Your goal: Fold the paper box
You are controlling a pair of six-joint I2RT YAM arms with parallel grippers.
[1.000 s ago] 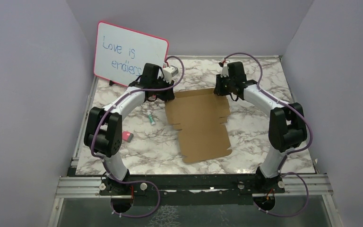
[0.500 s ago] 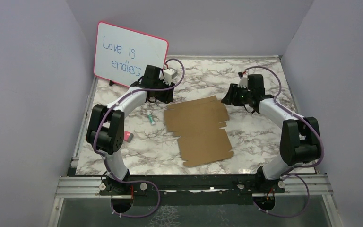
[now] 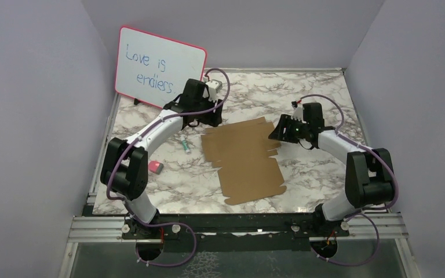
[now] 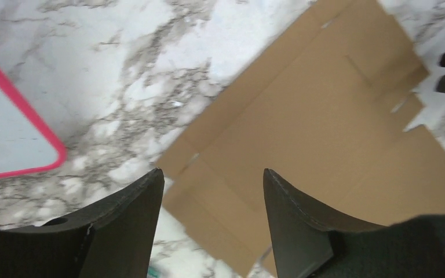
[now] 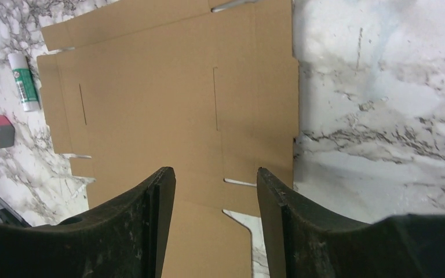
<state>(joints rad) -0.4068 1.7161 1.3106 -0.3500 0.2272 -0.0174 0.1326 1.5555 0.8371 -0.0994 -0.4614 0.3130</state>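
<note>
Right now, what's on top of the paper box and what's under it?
Nothing rests on the paper box; its brown face is bare. The left gripper and right gripper hang open over its far end. It lies flat on the marble table, so anything beneath is hidden.

left arm (image 3: 153, 128) + right arm (image 3: 339, 138): white link shells, black joint housings, purple cable (image 3: 318, 96) routed along each, looping out below the aluminium rail (image 3: 92, 230). Black base plates on that rail. Fingers (image 4: 128, 226) matte black, wedge-shaped.

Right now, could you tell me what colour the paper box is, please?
Plain brown; the paper box shows best from the right wrist.
</note>
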